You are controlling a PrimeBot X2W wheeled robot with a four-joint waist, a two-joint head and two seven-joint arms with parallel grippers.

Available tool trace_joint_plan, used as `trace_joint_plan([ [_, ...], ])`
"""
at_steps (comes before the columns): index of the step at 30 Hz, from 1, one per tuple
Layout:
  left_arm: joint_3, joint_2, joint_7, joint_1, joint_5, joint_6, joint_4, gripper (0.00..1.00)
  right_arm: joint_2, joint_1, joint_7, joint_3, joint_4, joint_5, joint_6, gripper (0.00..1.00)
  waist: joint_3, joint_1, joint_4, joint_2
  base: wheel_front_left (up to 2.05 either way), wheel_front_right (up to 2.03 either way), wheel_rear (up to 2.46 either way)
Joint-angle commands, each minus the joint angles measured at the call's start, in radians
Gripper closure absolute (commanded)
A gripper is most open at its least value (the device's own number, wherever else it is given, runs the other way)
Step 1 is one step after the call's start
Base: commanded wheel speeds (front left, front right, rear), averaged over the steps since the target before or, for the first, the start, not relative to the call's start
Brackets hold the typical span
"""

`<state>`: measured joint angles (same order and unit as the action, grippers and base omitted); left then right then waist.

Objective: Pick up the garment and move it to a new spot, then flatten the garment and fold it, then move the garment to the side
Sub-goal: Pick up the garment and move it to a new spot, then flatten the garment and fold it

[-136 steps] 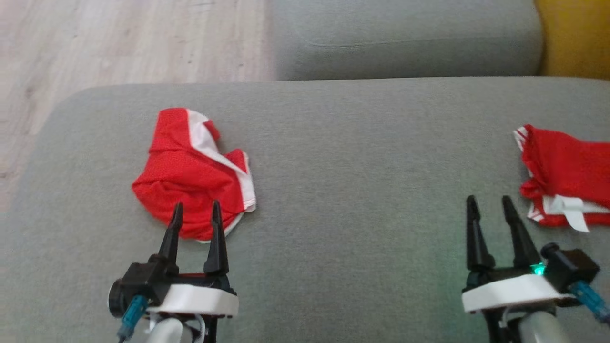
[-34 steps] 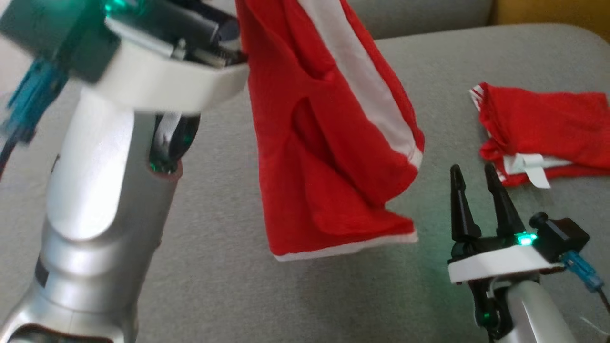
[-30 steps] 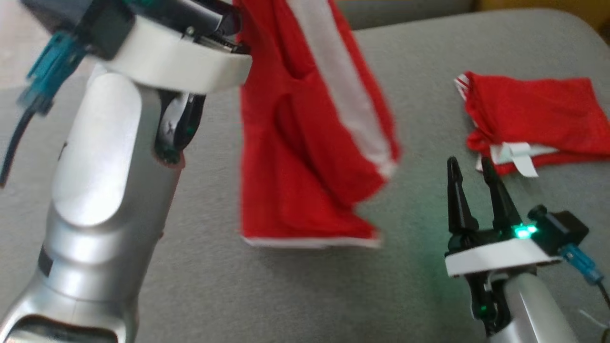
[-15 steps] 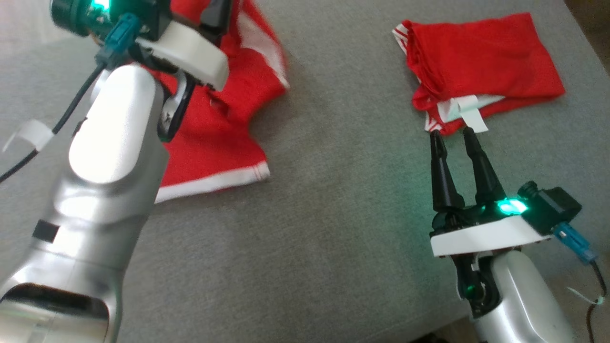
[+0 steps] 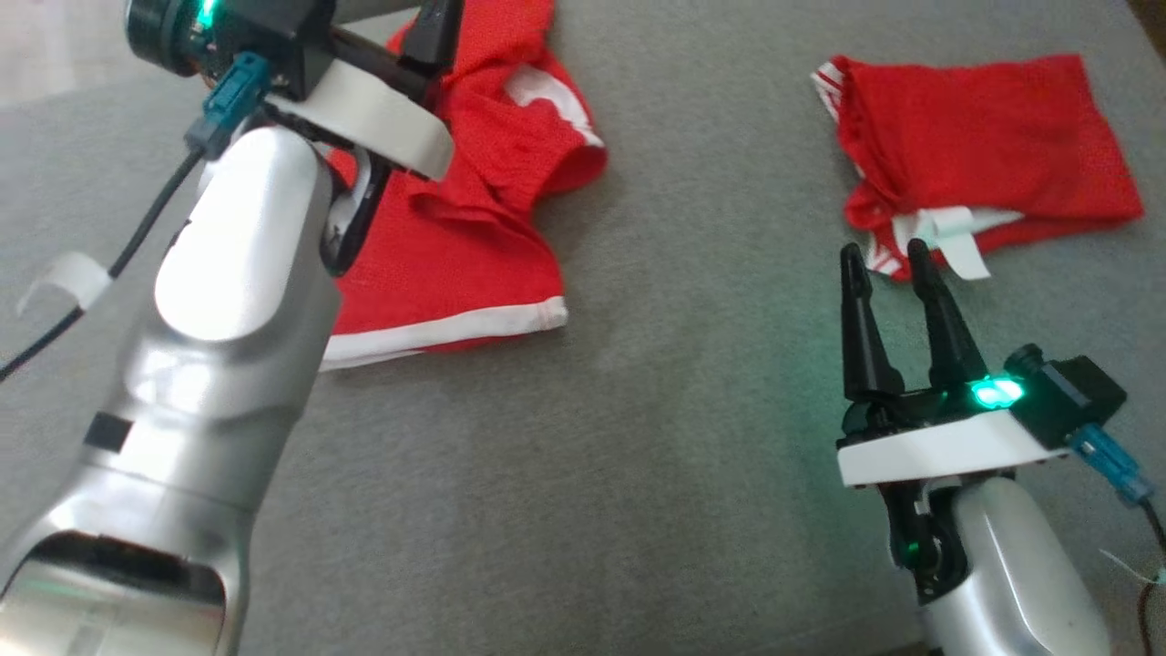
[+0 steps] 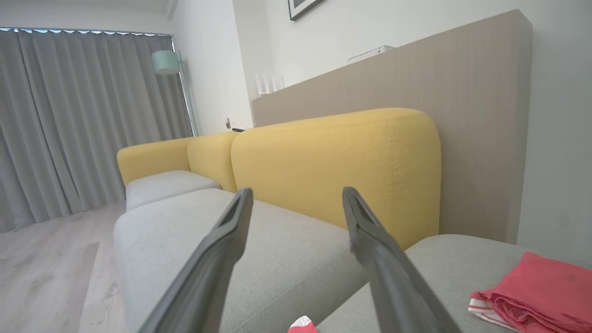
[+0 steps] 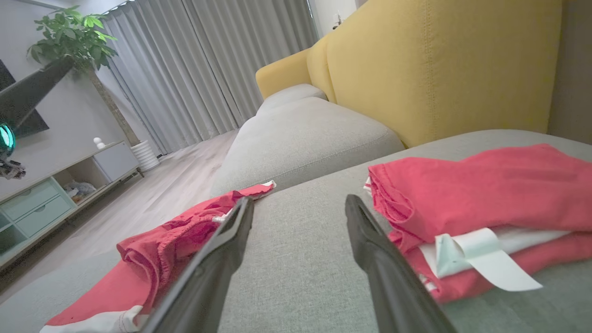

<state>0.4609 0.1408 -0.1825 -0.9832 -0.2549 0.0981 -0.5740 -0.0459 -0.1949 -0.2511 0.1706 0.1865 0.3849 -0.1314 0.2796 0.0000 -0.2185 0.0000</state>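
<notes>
The sofa cushion point(image 5: 692, 456) is bearing the red garment point(image 5: 455, 255) at left, its white hem facing the robot and long axis running away, while the left gripper point(image 6: 296, 194) and right gripper point(image 5: 884, 257) are holding their fingers spread, empty.

Soft even daylight, green glow (status lights), slight blur
</notes>
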Motion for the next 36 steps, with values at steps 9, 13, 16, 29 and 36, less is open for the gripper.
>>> trace_joint_plan([
  [9, -0.026, 0.036, -0.020, 0.143, -0.032, -0.039, 0.129, 0.00, -0.004, 0.012, -0.011, -0.037, -0.022, -0.046, 0.001, 0.00, -0.088, 0.0000, 0.150, 0.0000, 0.00, 0.00, 0.00],
  [13, -0.054, 0.060, -0.031, 0.269, -0.051, -0.093, 0.210, 0.00, -0.004, 0.030, -0.011, -0.060, -0.021, -0.064, 0.001, 0.00, -0.106, 0.0000, 0.208, 0.0000, 0.00, 0.00, 0.00],
  [16, -0.083, 0.075, -0.043, 0.384, -0.072, -0.136, 0.266, 0.00, -0.004, 0.042, -0.011, -0.062, -0.018, -0.077, 0.001, 0.00, -0.115, 0.0000, 0.242, 0.0000, 0.00, 0.00, 0.00],
  [29, -0.136, 0.008, -0.079, 0.753, -0.102, -0.234, 0.365, 0.00, -0.004, 0.052, -0.011, -0.043, -0.015, -0.112, 0.001, 0.00, -0.125, 0.0000, 0.329, 0.0000, 0.00, 0.00, 0.00],
  [36, -0.138, -0.017, -0.079, 0.747, -0.065, -0.210, 0.378, 0.00, -0.004, 0.018, -0.011, 0.069, 0.067, -0.114, 0.001, 0.00, -0.108, 0.0000, 0.377, 0.0000, 0.00, 0.00, 0.00],
])
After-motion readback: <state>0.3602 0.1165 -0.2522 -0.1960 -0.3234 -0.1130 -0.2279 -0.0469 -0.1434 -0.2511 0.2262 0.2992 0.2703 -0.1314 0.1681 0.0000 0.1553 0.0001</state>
